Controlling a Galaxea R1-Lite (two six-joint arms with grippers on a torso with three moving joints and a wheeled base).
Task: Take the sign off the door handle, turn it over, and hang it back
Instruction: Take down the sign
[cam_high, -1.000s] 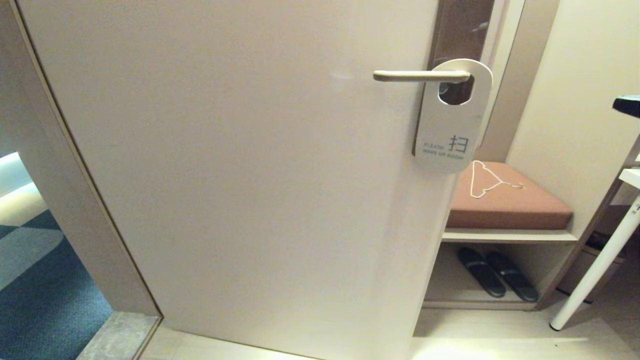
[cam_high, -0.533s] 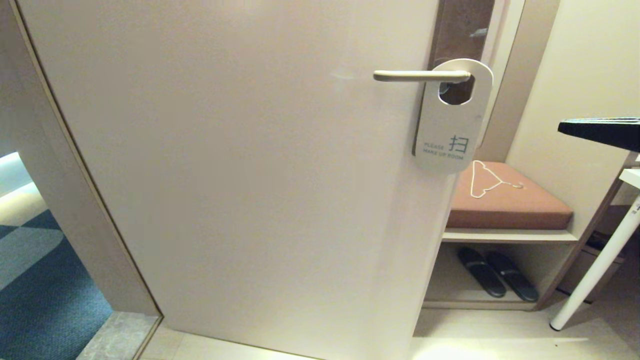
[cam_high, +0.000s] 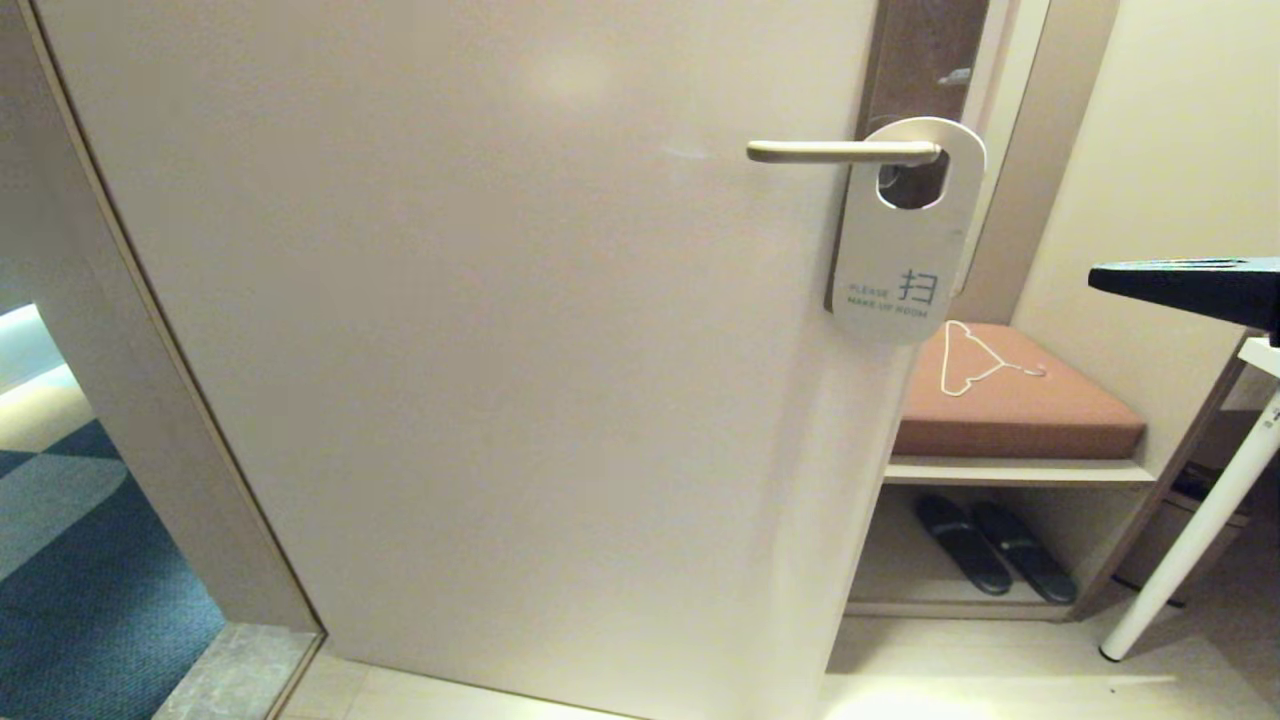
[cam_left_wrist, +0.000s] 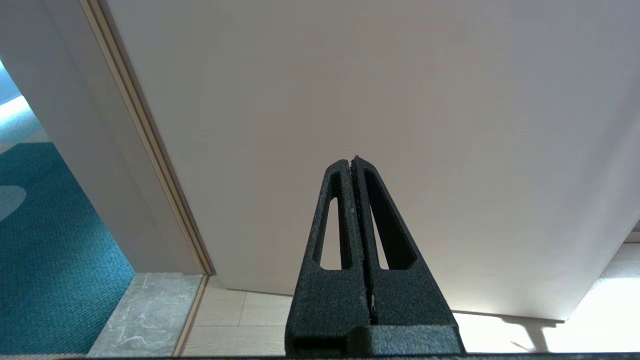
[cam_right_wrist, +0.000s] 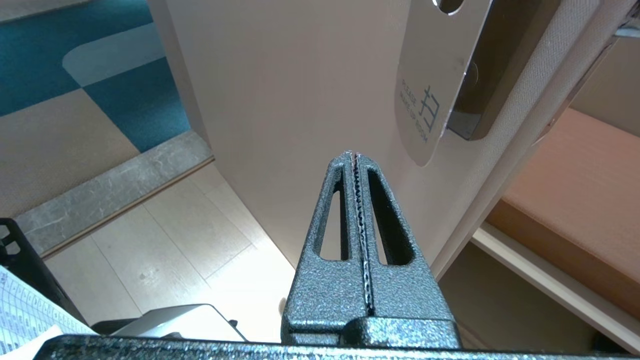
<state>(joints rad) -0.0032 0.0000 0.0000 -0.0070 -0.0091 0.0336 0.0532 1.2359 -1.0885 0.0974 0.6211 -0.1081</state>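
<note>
Hanging white sign (cam_high: 905, 245) on door handle (cam_high: 842, 152), MAKE UP ROOM face out

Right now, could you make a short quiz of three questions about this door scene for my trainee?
1. True or false: the sign hangs on the handle.
2. Which words face the head camera? A) PLEASE DO NOT DISTURB B) PLEASE MAKE UP ROOM
3. Fill in: the right gripper is ____ and holds nothing.

Key: 1 true. 2 B. 3 shut; it is short of the sign, and the left gripper, also shut, points at the bare door.
</note>
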